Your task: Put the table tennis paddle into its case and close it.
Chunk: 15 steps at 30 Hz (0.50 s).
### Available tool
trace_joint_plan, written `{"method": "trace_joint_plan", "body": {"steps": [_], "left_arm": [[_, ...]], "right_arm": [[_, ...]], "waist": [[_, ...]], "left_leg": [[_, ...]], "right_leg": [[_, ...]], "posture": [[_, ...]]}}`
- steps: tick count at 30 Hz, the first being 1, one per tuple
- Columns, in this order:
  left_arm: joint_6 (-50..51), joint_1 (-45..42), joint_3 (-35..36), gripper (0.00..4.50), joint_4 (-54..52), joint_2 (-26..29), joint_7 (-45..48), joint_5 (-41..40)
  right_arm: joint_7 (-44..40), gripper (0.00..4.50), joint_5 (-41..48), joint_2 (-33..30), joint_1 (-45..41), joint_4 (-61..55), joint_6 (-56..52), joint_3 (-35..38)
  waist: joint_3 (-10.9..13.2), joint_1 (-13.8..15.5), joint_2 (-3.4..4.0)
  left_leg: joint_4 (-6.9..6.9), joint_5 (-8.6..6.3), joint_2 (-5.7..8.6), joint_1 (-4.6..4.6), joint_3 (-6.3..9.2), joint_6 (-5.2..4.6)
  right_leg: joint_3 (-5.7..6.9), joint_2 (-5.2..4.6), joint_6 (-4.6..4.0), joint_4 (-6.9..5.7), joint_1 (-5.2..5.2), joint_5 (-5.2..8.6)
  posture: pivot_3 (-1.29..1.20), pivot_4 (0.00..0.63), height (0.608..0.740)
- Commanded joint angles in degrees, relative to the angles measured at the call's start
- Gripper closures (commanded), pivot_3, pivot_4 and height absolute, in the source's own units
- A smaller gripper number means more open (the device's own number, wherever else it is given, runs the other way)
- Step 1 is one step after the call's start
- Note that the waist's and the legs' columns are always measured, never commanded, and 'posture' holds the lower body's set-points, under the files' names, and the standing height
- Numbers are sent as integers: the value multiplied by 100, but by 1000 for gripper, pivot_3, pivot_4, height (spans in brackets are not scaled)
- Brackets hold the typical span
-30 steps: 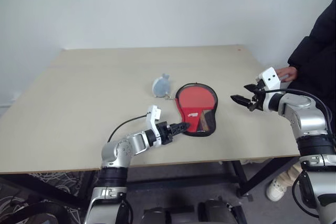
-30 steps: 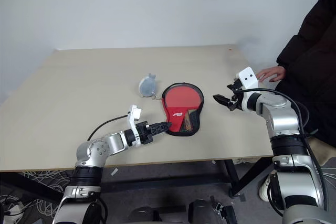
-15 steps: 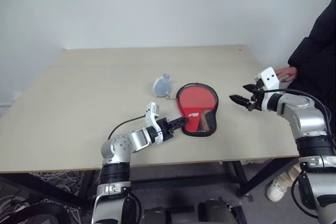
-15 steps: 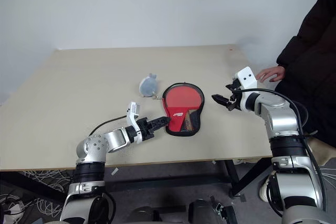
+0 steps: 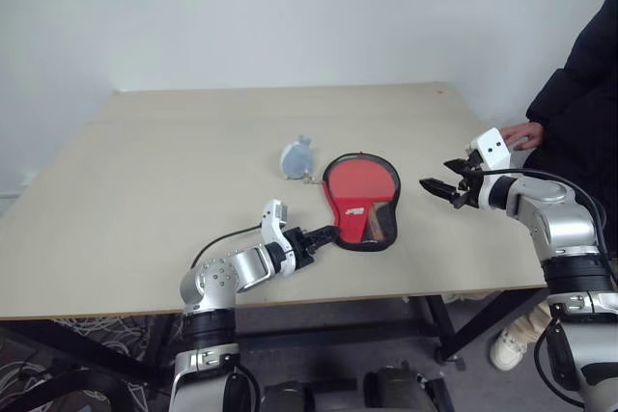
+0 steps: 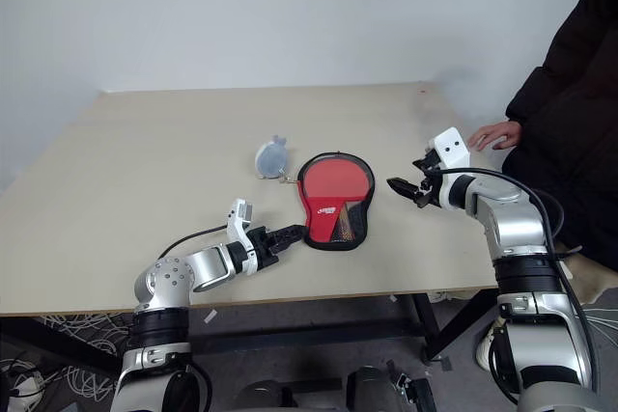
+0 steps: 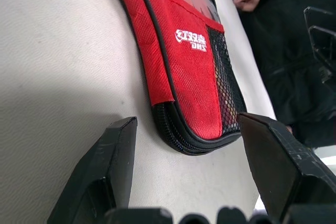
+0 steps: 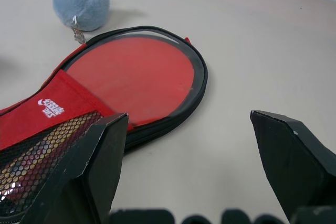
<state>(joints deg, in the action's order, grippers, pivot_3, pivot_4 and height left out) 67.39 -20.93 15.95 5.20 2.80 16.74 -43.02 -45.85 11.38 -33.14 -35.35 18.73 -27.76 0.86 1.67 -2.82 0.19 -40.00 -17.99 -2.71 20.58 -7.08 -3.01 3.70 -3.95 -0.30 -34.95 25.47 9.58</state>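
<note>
Change: the left end effector [image 5: 326, 234] has dropped lower toward the desk and rolled at the wrist, with its elbow swung out, since a second ago; its tips are at the same handle end of the case. The right end effector [image 5: 436, 186] has kept its place, and neither the case nor the plush has shifted.
Paddle: the table tennis paddle [image 8: 134, 74] lies inside its case, its red face showing through the clear front.
Case: the case [image 5: 363, 201] lies flat near the middle of the desk, round end away from the robot, red logo panel and mesh at the near end. Whether the zipper is run shut cannot be told.
Left end effector: open and empty, fingers [image 7: 107, 174] low over the desk, straddling the case's near corner without clearly touching it.
Right end effector: open, holding nothing, hovering just beside the case's right edge, above the desk.
Progress: the insertion looks done; closing the zipper seems to be what is left, and the left arm looks set to start there.
Plush: a small grey-blue round toy [image 5: 297, 156] sits just beyond the case, on a short chain.
Desk: pale desk [image 5: 154, 180].
Person: a hand [image 5: 527, 132] rests at the far right edge.
</note>
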Motion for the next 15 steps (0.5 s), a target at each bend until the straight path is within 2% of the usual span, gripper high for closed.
{"method": "trace_joint_plan", "body": {"steps": [1, 15], "left_arm": [[-92, -94, -77, 1290, 192, -109, 92, -45], [-444, -975, 271, 1290, 1748, -312, 520, -204]], "right_arm": [[33, 486, 124, 9, -81, -270, -2, 147], [69, 486, 157, 144, 27, -474, -128, 94]], "waist": [[0, 1, 0], [1, 33, -1]], "left_leg": [[0, 0, 0, 0, -1, 0], [-5, 3, 36, 8, 21, -55]], "right_leg": [[0, 0, 0, 0, 0, 0], [-36, 1, 14, 4, -11, -9]], "posture": [[0, 0, 740], [0, 0, 740]]}}
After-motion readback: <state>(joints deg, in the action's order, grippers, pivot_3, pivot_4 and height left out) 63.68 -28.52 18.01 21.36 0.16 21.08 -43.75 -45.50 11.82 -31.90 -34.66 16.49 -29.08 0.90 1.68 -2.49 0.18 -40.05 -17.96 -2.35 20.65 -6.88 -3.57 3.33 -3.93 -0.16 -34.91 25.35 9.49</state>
